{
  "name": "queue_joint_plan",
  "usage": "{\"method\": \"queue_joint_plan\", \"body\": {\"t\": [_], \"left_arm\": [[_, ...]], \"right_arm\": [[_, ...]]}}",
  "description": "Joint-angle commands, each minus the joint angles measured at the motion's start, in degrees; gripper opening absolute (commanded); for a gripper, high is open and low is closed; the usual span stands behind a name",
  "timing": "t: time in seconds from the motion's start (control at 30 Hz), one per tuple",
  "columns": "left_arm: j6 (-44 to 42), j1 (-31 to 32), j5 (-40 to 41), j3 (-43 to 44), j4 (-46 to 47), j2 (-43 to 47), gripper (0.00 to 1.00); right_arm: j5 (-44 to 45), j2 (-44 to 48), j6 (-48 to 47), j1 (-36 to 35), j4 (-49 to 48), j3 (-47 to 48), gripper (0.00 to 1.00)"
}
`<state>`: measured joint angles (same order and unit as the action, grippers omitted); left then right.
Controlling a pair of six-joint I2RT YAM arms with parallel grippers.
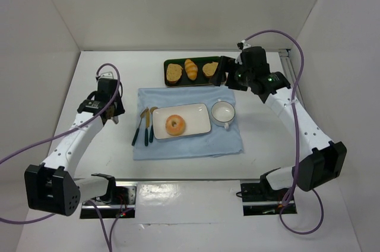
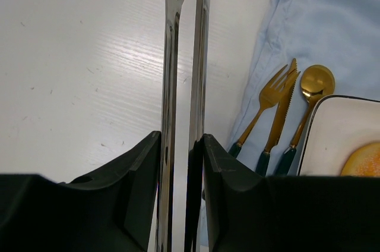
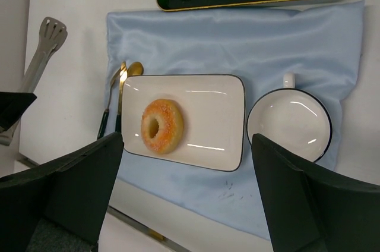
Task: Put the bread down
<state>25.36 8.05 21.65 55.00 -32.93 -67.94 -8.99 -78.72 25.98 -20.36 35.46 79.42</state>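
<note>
left end effector (image 2: pixel 180 163) is clamping a pair of steel tongs (image 2: pixel 170 62), pinching the two arms nearly together. Tong tips at the top of the left wrist frame are carrying nothing and are pointing over bare counter (image 2: pixel 71 56), beside the edge of the blue cloth (image 2: pixel 332 20).

right end effector (image 3: pixel 187 145) is sitting wide apart, gripping nothing, hovering upper right in the top view, next to the dark tray (image 1: pixel 181 81) carrying the toast slices (image 1: pixel 173 72) and the striped roll (image 1: pixel 190 69).

bread (image 1: pixel 175 125) is lying flat on the white plate (image 1: pixel 199 120) in the centre of the top view, on the plate's left half, with nothing touching it. gold cutlery (image 1: pixel 144 126) is lying just left of the plate and the cup (image 1: pixel 223 112) just right of it, all on the cloth.

My read: placement is looking done, since the bread is resting on the plate and the tongs are well clear of it. What's probably remaining is parking the tongs and backing both arms off.
</note>
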Motion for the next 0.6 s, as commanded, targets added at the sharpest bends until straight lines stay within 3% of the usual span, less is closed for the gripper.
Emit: {"method": "queue_joint_plan", "body": {"t": [0.0,0.57], "left_arm": [[-2.68,-0.58,-1.96,0.72,4.09,0.53,0.44],[-5.41,-2.69,-7.67,1.25,6.56,-12.65,0.44]], "right_arm": [[-1.03,1.73,-0.75,0.32,0.22,-0.05,0.95],[-2.25,2.25,-0.75,1.9,0.13,-0.67,0.95]]}}
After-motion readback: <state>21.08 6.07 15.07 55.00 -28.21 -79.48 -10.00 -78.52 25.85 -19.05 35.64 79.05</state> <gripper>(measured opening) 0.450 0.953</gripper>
